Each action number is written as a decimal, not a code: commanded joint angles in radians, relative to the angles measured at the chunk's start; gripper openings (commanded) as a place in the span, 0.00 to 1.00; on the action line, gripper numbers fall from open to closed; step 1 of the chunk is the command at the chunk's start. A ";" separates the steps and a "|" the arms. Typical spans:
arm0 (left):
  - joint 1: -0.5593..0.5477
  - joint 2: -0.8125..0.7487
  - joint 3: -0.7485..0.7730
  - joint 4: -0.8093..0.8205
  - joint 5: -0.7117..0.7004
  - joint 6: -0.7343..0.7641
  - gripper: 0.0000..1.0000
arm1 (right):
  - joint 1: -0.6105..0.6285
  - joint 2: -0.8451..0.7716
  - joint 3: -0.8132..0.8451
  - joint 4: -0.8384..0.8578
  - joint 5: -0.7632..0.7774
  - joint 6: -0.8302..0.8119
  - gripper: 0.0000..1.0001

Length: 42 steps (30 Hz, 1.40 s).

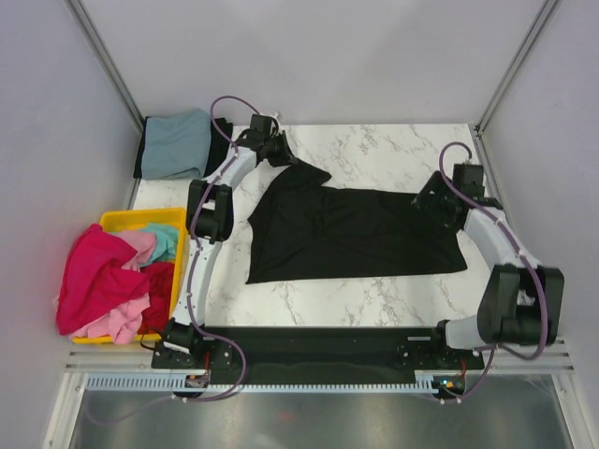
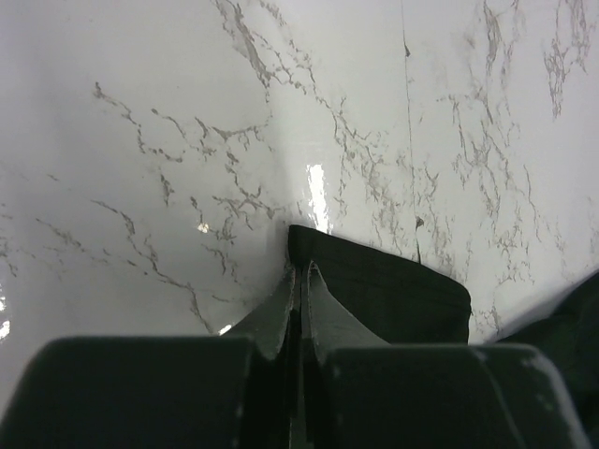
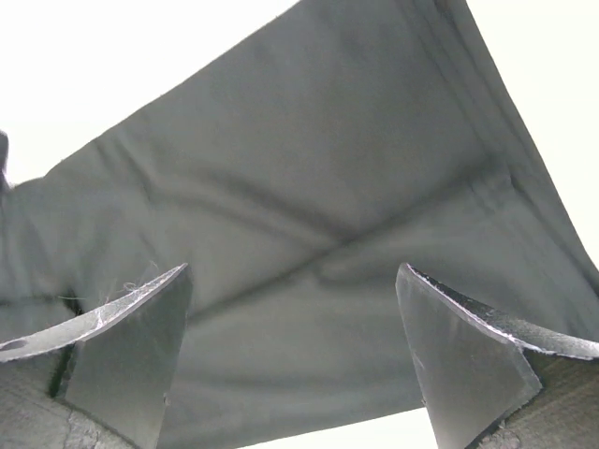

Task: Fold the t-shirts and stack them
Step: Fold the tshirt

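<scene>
A large black t-shirt (image 1: pixel 356 234) lies spread flat on the marble table. Its back-left corner is drawn up to my left gripper (image 1: pixel 284 159), whose fingers stand pressed together on the edge of the black cloth (image 2: pixel 393 290) at their tips (image 2: pixel 301 271). My right gripper (image 1: pixel 432 198) hovers over the shirt's right edge, jaws wide open above the dark fabric (image 3: pixel 309 187), nothing between its fingers (image 3: pixel 292 271). A folded grey-blue t-shirt (image 1: pixel 178 142) rests at the back left, with a black one showing under it.
A yellow bin (image 1: pixel 140 220) at the left edge holds loose magenta (image 1: pixel 94 271), pink (image 1: pixel 122 318), teal (image 1: pixel 164 241) and red (image 1: pixel 161 290) t-shirts, some spilling over its rim. Grey walls close in both sides.
</scene>
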State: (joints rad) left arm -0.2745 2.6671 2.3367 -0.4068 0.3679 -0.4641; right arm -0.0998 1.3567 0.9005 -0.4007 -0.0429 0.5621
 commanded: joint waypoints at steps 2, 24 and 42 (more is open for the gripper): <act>0.000 -0.114 -0.049 -0.018 0.003 0.004 0.02 | -0.032 0.238 0.242 0.040 0.058 -0.044 0.93; -0.002 -0.318 -0.267 0.049 0.046 -0.010 0.02 | -0.117 0.679 0.585 -0.089 0.115 -0.093 0.76; 0.000 -0.430 -0.261 0.020 0.063 0.016 0.02 | -0.100 0.700 0.580 -0.007 -0.054 -0.070 0.00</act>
State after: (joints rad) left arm -0.2749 2.3287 2.0327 -0.3889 0.4015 -0.4637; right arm -0.2085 2.0731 1.4769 -0.4561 -0.0257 0.4911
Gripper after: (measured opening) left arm 0.026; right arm 0.017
